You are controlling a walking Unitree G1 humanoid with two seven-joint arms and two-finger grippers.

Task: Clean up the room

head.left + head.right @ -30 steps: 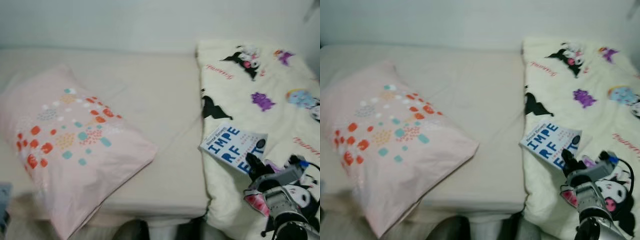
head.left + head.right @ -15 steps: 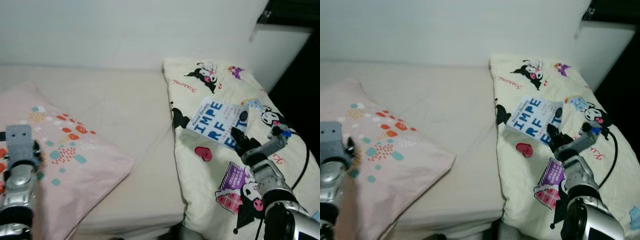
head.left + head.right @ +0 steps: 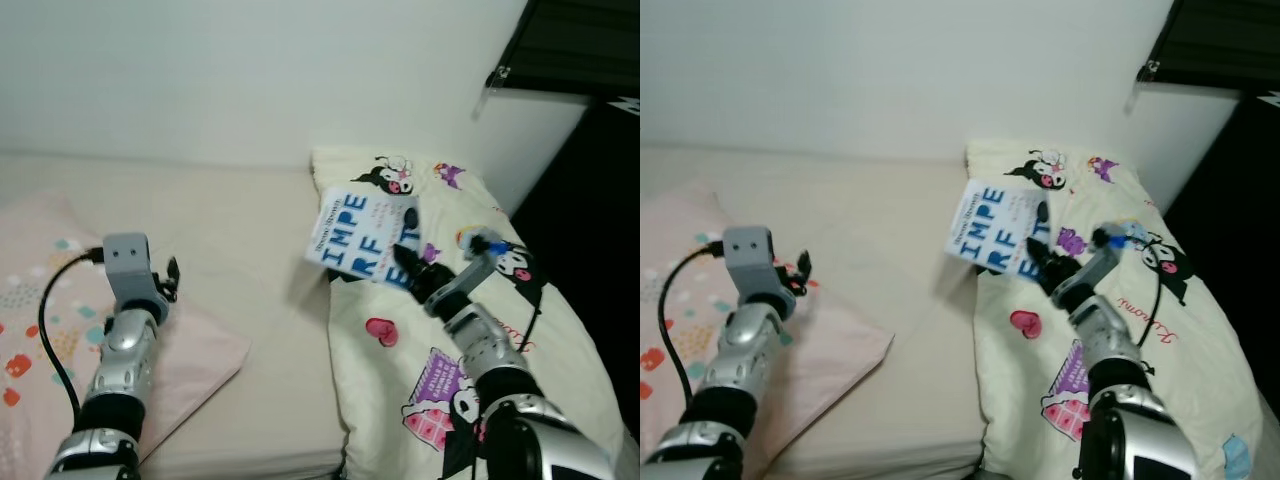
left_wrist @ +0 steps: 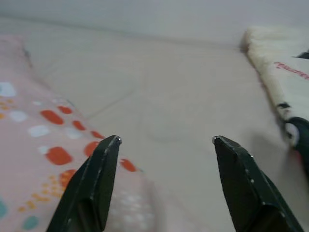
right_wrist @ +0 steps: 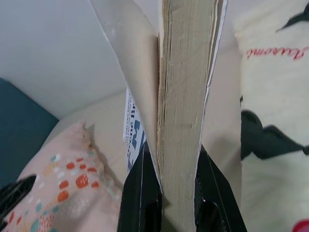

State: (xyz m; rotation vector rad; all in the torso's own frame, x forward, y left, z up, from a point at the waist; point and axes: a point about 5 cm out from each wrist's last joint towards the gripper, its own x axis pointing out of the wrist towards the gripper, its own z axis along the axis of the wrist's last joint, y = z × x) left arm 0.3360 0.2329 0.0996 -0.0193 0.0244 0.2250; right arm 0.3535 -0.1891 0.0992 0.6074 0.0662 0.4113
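Pale wall (image 3: pixel 250 70) rising behind the bed, black shelf (image 3: pixel 570 45) jutting out at the upper right, dark gap (image 3: pixel 590 200) showing beneath it

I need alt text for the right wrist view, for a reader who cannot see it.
The right gripper is shut on a paperback book, seen edge-on, with its front cover peeling away from the pages. Behind it lie a beige bed sheet, a pink dotted pillow and a cream cartoon-print duvet.

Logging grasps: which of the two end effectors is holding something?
The right end effector, clamped on the white paperback book with blue lettering; the left end effector is open over the pink patterned pillow.
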